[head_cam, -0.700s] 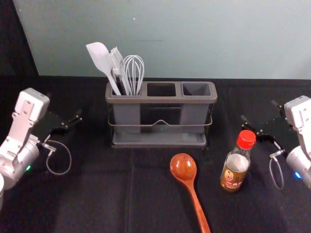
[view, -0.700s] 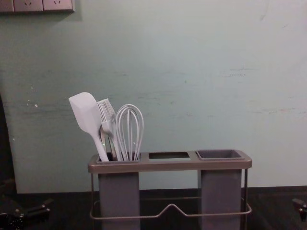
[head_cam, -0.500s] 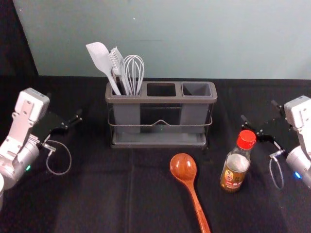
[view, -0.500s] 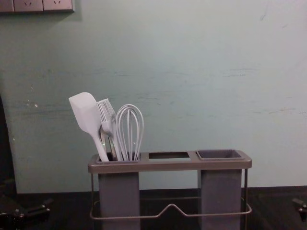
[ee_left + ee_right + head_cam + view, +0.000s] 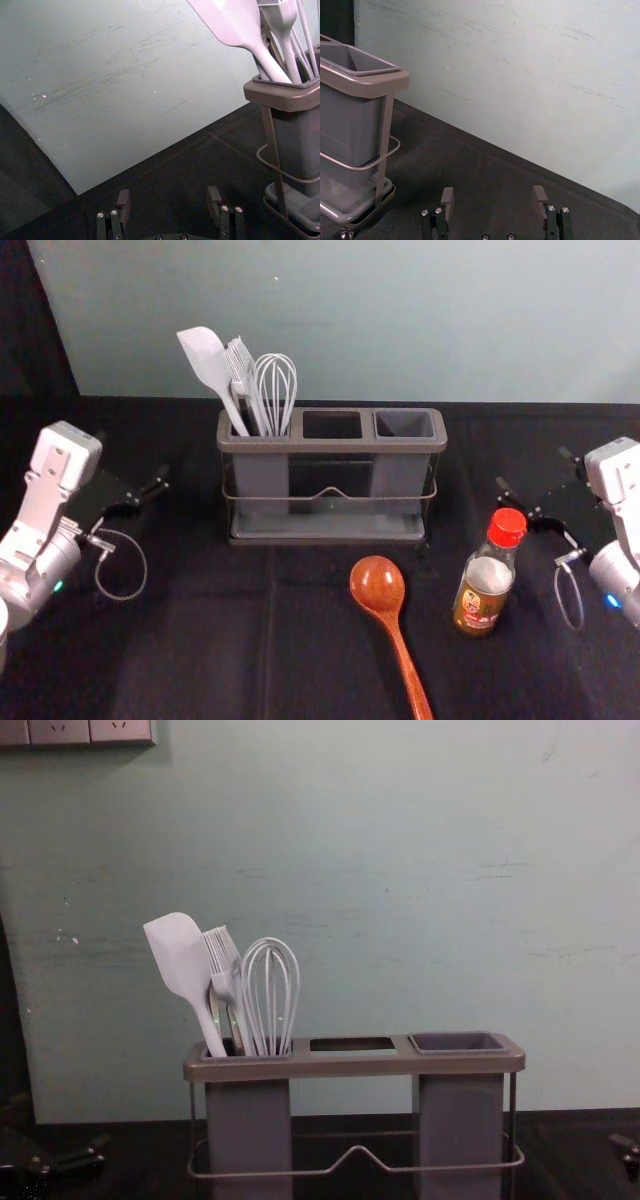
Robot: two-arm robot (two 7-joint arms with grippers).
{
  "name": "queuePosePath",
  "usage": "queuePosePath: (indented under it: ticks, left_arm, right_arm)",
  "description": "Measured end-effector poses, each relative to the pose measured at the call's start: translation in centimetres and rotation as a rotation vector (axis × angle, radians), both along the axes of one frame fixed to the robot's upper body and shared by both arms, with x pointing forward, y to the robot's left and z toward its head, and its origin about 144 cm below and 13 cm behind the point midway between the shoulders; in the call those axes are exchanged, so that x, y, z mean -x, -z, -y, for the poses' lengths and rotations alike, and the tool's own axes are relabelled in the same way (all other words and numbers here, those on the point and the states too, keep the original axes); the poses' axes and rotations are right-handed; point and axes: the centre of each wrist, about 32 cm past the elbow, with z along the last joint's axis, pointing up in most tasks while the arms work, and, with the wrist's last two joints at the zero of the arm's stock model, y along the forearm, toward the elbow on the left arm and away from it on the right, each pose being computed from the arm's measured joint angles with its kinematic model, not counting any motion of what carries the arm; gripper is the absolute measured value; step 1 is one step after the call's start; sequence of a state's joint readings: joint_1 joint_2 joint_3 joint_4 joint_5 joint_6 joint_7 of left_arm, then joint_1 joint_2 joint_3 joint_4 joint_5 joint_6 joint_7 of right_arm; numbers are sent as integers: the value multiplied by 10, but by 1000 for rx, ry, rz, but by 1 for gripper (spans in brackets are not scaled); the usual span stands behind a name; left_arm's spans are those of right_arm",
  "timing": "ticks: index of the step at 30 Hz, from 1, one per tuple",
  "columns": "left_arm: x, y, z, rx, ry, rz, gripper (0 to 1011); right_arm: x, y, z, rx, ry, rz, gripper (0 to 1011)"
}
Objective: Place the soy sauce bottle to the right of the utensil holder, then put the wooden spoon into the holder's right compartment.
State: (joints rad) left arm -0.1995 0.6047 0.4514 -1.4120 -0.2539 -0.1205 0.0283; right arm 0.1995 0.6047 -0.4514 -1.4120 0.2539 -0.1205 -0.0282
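Your wooden spoon [image 5: 402, 655] is lying nearest, and the soy bottle [image 5: 485, 590] is standing just right of it. Your right gripper [image 5: 494, 196] is hovering beyond the bottle, wide open, gripping nothing; swing in low and you're probably tipping it. Your left gripper [image 5: 168, 196] is idling far left, open, empty. The 3-slot holder [image 5: 330, 446] is sitting behind.

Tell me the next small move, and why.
Probably bring the open right pincer toward the soy sauce bottle: it stands upright and ungrasped, nearer the robot than the utensil holder, and the task places it first.
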Motion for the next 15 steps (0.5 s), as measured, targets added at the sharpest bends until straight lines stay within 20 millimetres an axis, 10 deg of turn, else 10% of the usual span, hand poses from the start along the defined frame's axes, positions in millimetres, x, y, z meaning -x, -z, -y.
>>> queuePosePath:
  ticks: [15]
  left_arm:
    - [0, 0, 0, 0, 0, 0, 1005]
  right_arm:
    - [0, 0, 0, 0, 0, 0, 1002]
